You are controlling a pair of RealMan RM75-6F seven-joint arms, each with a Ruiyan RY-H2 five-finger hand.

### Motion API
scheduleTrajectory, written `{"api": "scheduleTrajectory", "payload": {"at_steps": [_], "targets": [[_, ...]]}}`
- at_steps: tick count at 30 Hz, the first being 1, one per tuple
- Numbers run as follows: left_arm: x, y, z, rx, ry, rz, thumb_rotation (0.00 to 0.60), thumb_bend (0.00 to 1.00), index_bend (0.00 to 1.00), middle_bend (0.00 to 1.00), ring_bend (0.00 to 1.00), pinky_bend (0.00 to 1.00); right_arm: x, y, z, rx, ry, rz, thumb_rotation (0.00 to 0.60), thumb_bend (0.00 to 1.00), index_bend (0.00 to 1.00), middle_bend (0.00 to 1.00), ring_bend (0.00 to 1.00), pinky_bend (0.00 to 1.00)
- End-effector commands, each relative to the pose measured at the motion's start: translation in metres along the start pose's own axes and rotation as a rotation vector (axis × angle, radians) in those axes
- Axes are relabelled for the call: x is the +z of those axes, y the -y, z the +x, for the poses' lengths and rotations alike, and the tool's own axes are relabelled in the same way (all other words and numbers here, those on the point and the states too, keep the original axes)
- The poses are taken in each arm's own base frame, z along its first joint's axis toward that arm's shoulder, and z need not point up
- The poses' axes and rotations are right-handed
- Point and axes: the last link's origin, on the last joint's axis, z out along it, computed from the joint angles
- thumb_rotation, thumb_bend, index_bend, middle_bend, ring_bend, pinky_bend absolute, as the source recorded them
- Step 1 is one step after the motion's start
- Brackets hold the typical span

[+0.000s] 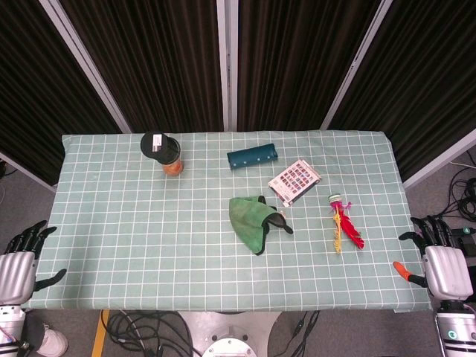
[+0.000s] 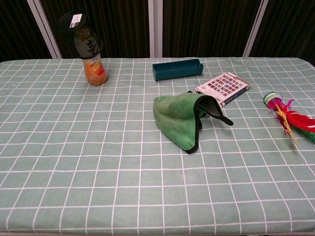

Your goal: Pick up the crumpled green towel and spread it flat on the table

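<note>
Between the two hands, well forward of both, on the checked tablecloth (image 1: 111, 245): crumpled green towel (image 1: 251, 218), black-edged, folded over itself, untouched. Beyond it, a teal case (image 1: 252, 158), a boxed card of colour swatches (image 1: 294, 181), a dark-capped bottle of orange drink (image 1: 163, 153); nearer the right hand (image 1: 444, 266), a red-and-yellow feathered shuttlecock (image 1: 344, 227). Left hand (image 1: 20, 262) and right hand both empty, fingers apart, at the table's near corners. Judged as the very start: reach first, then grasp. Bottle label unreadable.
</note>
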Motion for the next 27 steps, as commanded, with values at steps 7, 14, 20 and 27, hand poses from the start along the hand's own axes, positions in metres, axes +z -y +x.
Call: {"api": "scheduleTrajectory", "payload": {"at_steps": [7, 14, 20, 27], "targets": [[-0.003, 0.001, 0.000, -0.005, 0.000, 0.000, 0.600, 0.15, 0.25, 0.21, 0.15, 0.21, -0.001, 0.002, -0.001, 0.017, 0.012, 0.011, 0.600, 0.08, 0.39, 0.14, 0.00, 0.04], [-0.002, 0.001, 0.000, -0.008, 0.000, -0.004, 0.600, 0.16, 0.25, 0.21, 0.15, 0.21, 0.005, 0.009, -0.002, 0.022, 0.025, 0.026, 0.600, 0.08, 0.39, 0.14, 0.00, 0.04], [0.000, 0.002, -0.002, -0.014, 0.004, -0.006, 0.600, 0.15, 0.25, 0.21, 0.15, 0.21, 0.023, 0.023, -0.012, 0.046, 0.069, 0.020, 0.600, 0.08, 0.39, 0.14, 0.00, 0.04], [-0.001, 0.003, -0.003, -0.021, 0.002, -0.005, 0.600, 0.16, 0.25, 0.21, 0.15, 0.21, 0.066, 0.060, -0.034, 0.086, 0.154, 0.048, 0.600, 0.08, 0.42, 0.14, 0.00, 0.04]]}}
